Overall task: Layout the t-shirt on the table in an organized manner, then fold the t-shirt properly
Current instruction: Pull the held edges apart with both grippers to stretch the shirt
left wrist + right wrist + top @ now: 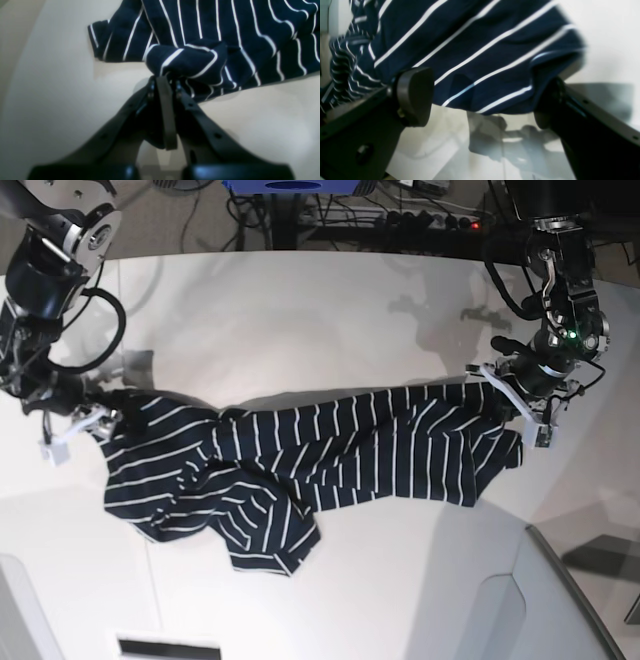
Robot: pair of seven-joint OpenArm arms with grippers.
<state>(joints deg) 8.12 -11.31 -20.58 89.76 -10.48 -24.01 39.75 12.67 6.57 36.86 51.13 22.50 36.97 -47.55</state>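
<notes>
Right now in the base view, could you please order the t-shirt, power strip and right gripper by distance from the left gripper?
1. t-shirt, pinched in left gripper.
2. power strip, behind the table.
3. right gripper, at shirt's opposite end.
</notes>
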